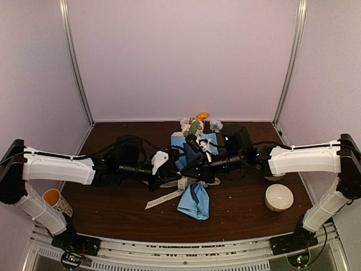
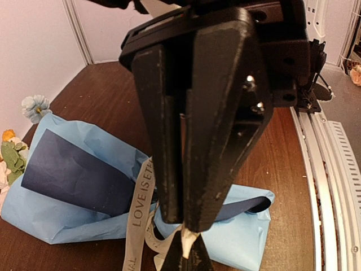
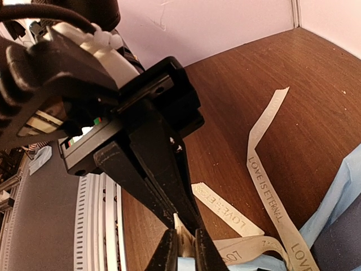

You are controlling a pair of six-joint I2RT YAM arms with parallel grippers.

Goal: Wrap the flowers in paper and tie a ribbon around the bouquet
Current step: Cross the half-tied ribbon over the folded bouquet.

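Item: ribbon (image 3: 264,189), flat, cream-beige, with dark printed capitals running lengthwise. The right wrist view reads "LOVE IS ETERNAL" in full on 1 strip; a neighbouring stretch carries the same style of print, too skewed to read. The left wrist view reads "LOVE IS ET", the rest being covered. In the top view the lettering is too small to read.

Overall light: soft, even light is coming from above; the pale walls (image 1: 180,56) are taking on a lilac tint.
Table: the dark brown table (image 1: 113,209) is swallowing light, giving only a dull sheen.
Bright spots: the white arm covers (image 1: 56,166) are glowing, nearly washed out.
Shadows: the right gripper (image 2: 180,217) is showing as a black shape, two screws (image 2: 250,79) glinting.
Focus: the ribbon (image 3: 264,189) lettering is reading clearly; nearer parts are blurring.
Distortion: the rail (image 2: 333,186) is bowing at the edge.
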